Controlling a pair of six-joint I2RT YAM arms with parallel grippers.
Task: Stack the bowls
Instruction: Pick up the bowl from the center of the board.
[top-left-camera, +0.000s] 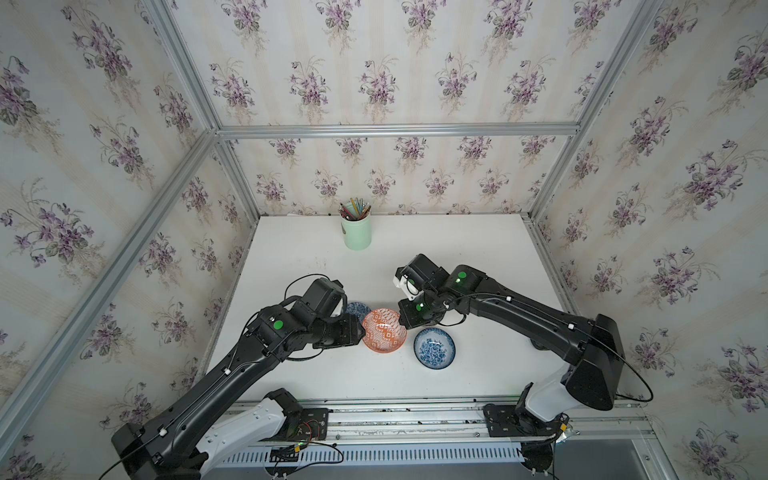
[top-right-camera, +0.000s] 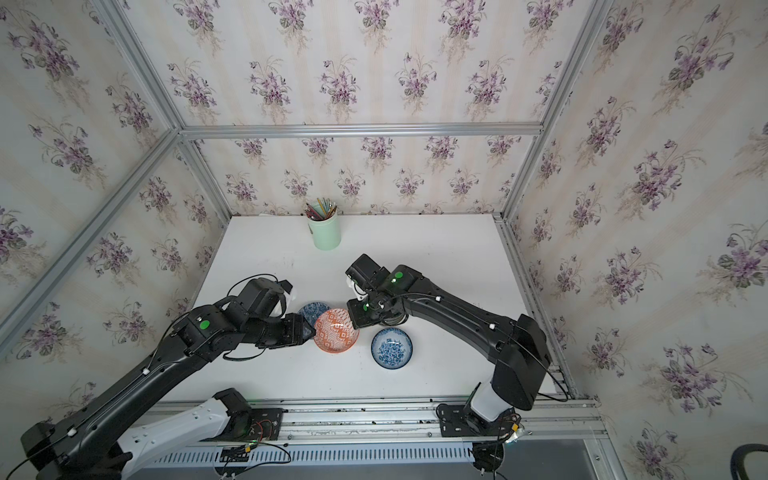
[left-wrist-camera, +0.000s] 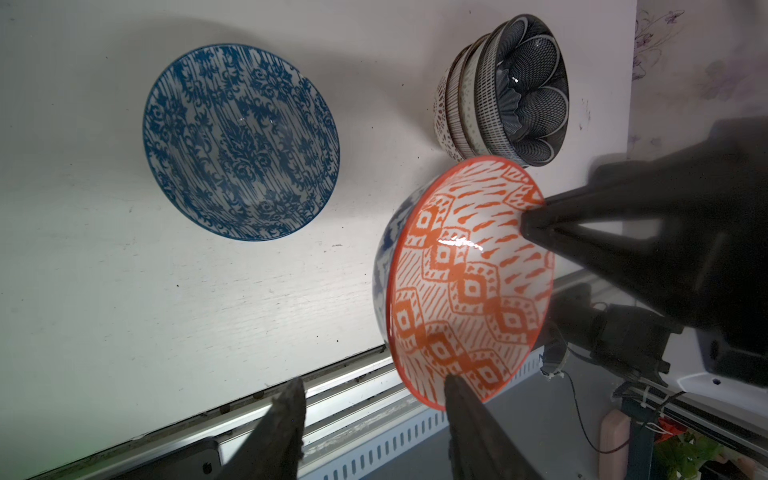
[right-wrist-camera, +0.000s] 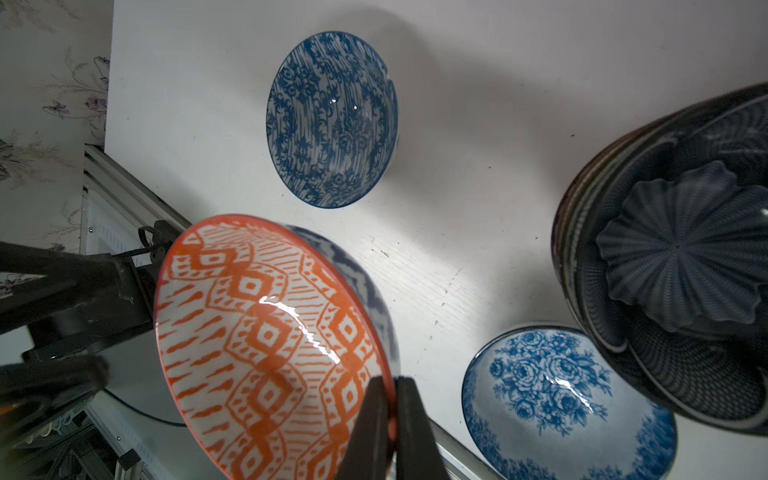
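Note:
An orange geometric bowl (top-left-camera: 384, 331) hangs tilted above the table, and my right gripper (right-wrist-camera: 392, 386) is shut on its rim (top-left-camera: 401, 322). My left gripper (left-wrist-camera: 374, 399) is open at the opposite rim (top-left-camera: 362, 330), with one finger over the bowl's inside and the other outside. A blue-and-white floral bowl (top-left-camera: 434, 348) sits alone to the right front. Another blue floral bowl (top-left-camera: 358, 309) lies partly behind the left wrist. In the wrist views, a stack of bowls (left-wrist-camera: 519, 91) topped by a dark navy petal bowl (right-wrist-camera: 673, 257) stands close by. My right arm hides the stack in both top views.
A mint-green cup of pencils (top-left-camera: 356, 232) stands at the back of the white table (top-left-camera: 478, 249). An aluminium rail (top-left-camera: 415, 409) runs along the front edge, and patterned walls close in the other three sides.

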